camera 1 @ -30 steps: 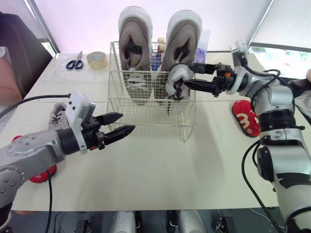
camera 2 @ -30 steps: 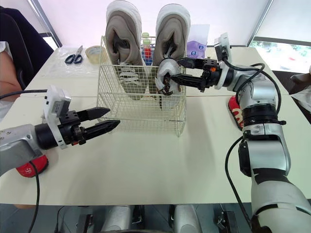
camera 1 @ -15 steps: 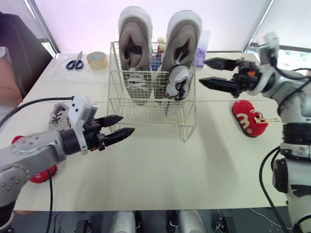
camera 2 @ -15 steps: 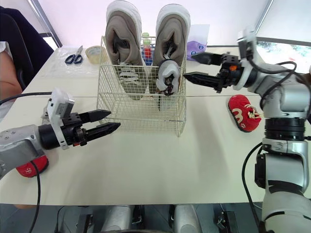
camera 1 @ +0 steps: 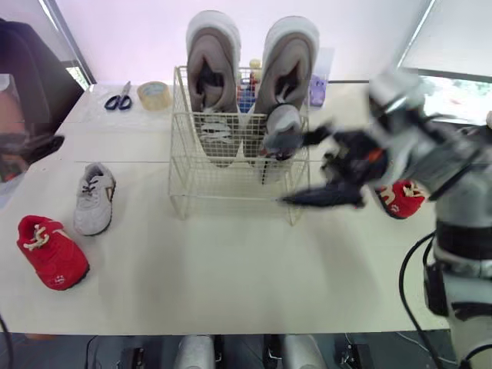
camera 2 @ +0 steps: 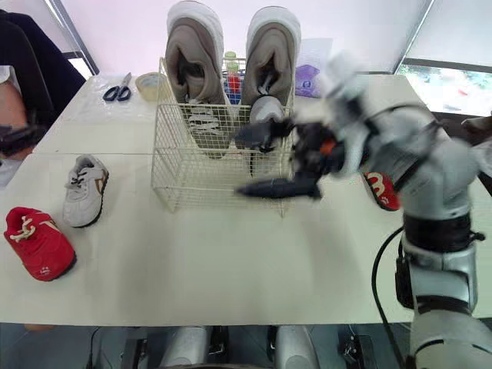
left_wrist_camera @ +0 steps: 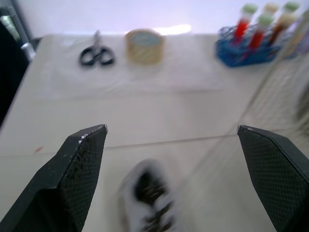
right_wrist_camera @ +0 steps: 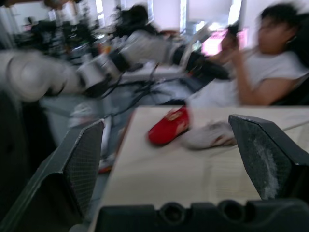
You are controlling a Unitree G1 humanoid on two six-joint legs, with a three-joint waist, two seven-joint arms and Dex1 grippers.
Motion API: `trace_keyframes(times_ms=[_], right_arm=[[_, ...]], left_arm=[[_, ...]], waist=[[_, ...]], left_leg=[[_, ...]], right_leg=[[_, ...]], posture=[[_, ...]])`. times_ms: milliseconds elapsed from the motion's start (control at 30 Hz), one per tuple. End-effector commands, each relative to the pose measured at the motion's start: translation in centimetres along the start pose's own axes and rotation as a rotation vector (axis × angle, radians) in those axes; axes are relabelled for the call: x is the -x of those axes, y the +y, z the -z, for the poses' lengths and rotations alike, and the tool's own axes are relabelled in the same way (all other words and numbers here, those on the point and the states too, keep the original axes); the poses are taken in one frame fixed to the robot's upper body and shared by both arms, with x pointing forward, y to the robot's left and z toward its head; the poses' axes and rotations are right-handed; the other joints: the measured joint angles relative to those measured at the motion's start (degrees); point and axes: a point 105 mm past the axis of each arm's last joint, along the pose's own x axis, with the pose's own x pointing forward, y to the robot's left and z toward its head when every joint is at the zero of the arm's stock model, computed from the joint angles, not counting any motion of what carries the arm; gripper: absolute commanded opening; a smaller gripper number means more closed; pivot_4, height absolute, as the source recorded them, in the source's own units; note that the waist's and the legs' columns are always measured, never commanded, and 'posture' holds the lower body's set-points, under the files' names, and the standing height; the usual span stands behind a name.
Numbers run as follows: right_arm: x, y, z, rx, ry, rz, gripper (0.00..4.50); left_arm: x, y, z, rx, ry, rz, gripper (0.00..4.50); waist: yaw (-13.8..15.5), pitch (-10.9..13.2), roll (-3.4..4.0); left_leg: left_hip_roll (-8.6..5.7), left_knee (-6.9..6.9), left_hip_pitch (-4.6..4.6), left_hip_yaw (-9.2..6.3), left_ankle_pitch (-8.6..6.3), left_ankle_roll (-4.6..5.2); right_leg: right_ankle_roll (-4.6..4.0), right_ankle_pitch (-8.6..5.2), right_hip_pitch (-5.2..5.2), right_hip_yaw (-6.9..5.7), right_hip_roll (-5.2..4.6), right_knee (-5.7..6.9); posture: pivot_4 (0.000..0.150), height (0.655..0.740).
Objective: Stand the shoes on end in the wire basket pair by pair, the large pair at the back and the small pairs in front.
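Observation:
The wire basket [camera 1: 192,181] stands mid-table. Two large grey shoes [camera 1: 211,54] stand on end at its back. One small grey shoe [camera 1: 281,123] stands in the front right corner. My right gripper [camera 1: 306,169] is blurred, open and holding nothing, just in front of that corner. To its right on the table lies a small red shoe [camera 1: 401,198]. On the left of the table lie the other small grey shoe [camera 1: 94,198] and a second red shoe [camera 1: 52,252]. My left gripper [left_wrist_camera: 171,128] is open and holds nothing, off to the left of that grey shoe [left_wrist_camera: 149,200].
Scissors [camera 1: 118,98] and a tape roll [camera 1: 154,94] lie at the back left. A blue rack of test tubes [left_wrist_camera: 251,46] stands behind the basket, with a purple packet [camera 2: 307,75] beside it. A seated person [right_wrist_camera: 251,72] is past the table's left end.
My right gripper let go of the small grey shoe in the basket, drew back right, then swung up in front of the basket. My left arm pulled away left, uncovering two small shoes.

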Motion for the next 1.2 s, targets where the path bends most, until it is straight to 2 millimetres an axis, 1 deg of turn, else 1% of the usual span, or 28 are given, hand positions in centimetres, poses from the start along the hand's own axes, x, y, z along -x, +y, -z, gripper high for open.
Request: trace_keyframes(times_ms=[33, 133, 200, 333, 533, 733, 800, 900, 1000, 1033, 1133, 1167, 1200], right_arm=[[-0.7, 0.4, -0.3, 0.089, 0.018, -0.01, 4.5], [-1.1, 0.5, 0.0, 0.087, 0.015, -0.012, 4.5], [-1.3, 0.3, 0.4, 0.085, 0.02, 0.0, 4.5], [-1.4, -0.1, 1.5, 0.082, 0.046, 0.042, 4.5], [-1.6, -0.3, 1.5, 0.069, 0.02, 0.079, 4.5], [-1.5, -0.6, 1.3, 0.06, 0.006, 0.12, 4.5], [-1.4, -0.7, 1.4, 0.059, 0.004, 0.134, 4.5], [-1.4, -0.9, 1.3, 0.056, -0.001, 0.148, 4.5], [-1.3, -0.9, 1.3, 0.053, -0.006, 0.162, 4.5], [-1.2, -1.0, 1.3, 0.054, -0.007, 0.169, 4.5], [-1.0, -1.2, 1.2, 0.055, -0.009, 0.188, 4.5], [-0.9, -1.2, 1.2, 0.055, -0.009, 0.194, 4.5], [-0.8, -1.2, 1.2, 0.055, -0.009, 0.201, 4.5]], left_arm=[[-0.1, 1.7, 1.1, -0.018, 0.056, 0.0, 4.44], [-0.9, 2.0, 2.7, 0.023, 0.108, 0.045, 4.44], [-1.4, 1.9, 3.5, 0.026, 0.144, 0.08, 4.44], [-2.5, 1.8, 4.0, 0.027, 0.172, 0.097, 4.44], [-3.8, 1.8, 6.1, -0.019, 0.285, 0.086, 4.44], [-5.2, 0.3, 7.6, 0.0, 0.35, 0.15, 4.44], [-5.6, 0.2, 8.6, -0.012, 0.388, 0.138, 4.44], [-6.0, 0.1, 9.2, -0.008, 0.394, 0.124, 4.44], [-6.3, 0.1, 9.1, 0.018, 0.365, 0.112, 3.62], [-6.4, 0.0, 9.0, 0.029, 0.352, 0.11, 3.22], [-6.5, 0.0, 8.6, 0.055, 0.323, 0.106, 1.63], [-6.5, 0.1, 8.6, 0.063, 0.317, 0.101, 1.22], [-6.5, 0.2, 8.6, 0.07, 0.311, 0.093, 0.64]], waist=[[0.0, 0.0, -0.1], [0.0, -0.1, -0.47], [0.0, -0.1, -0.5], [-0.2, -0.1, -0.55], [-0.4, -0.1, -0.56], [-0.3, -0.1, -0.59], [-0.3, -0.1, -0.6], [-0.3, -0.1, -0.61], [-0.3, -0.1, -0.61], [-0.3, -0.1, -0.6], [-0.4, -0.1, -0.61], [-0.4, -0.1, -0.61], [-0.3, -0.1, -0.61]], left_leg=[[-0.04, 0.03, -0.17, 0.01, 0.0, 0.0], [-0.01, 0.08, -0.29, 0.02, 0.05, -0.05], [0.0, 0.07, -0.28, 0.02, 0.05, -0.04], [0.0, 0.08, -0.27, 0.05, 0.03, -0.01], [0.01, 0.08, -0.24, 0.08, 0.05, -0.03], [0.03, 0.1, -0.24, 0.08, 0.04, -0.01], [0.02, 0.13, -0.24, 0.08, 0.04, -0.01], [0.03, 0.21, -0.24, 0.07, 0.03, 0.01], [0.05, 0.37, -0.24, 0.05, 0.02, 0.04], [0.07, 0.47, -0.25, 0.04, 0.0, 0.07], [0.12, 0.69, -0.26, 0.0, -0.06, 0.16], [0.12, 0.74, -0.26, 0.0, -0.07, 0.17], [0.12, 0.76, -0.26, 0.0, -0.08, 0.18]], right_leg=[[0.01, 0.01, -0.13, 0.0, -0.03, 0.01], [0.02, 0.02, -0.26, -0.02, 0.02, 0.06], [0.02, 0.02, -0.25, -0.03, 0.04, 0.07], [0.02, 0.02, -0.25, -0.03, 0.05, 0.1], [0.02, 0.02, -0.26, -0.02, 0.07, 0.18], [0.02, 0.02, -0.26, -0.02, 0.08, 0.19], [0.02, 0.02, -0.25, -0.02, 0.05, 0.21], [0.03, 0.02, -0.23, -0.02, 0.05, 0.24], [0.03, 0.02, -0.18, -0.02, 0.04, 0.33], [0.03, 0.01, -0.17, -0.02, 0.05, 0.38], [0.03, 0.02, -0.1, -0.04, 0.06, 0.44], [0.03, 0.02, -0.08, -0.04, 0.06, 0.45], [0.03, 0.02, -0.07, -0.04, 0.06, 0.45]], posture=[[0.15, 0.7357], [0.15, 0.7357], [0.15, 0.7357], [0.15, 0.7357], [0.15, 0.7357], [0.15, 0.7357], [0.15, 0.7357], [0.15, 0.7357], [0.15, 0.7357], [0.15, 0.7357], [0.15, 0.7357], [0.15, 0.7357], [0.15, 0.7357]])
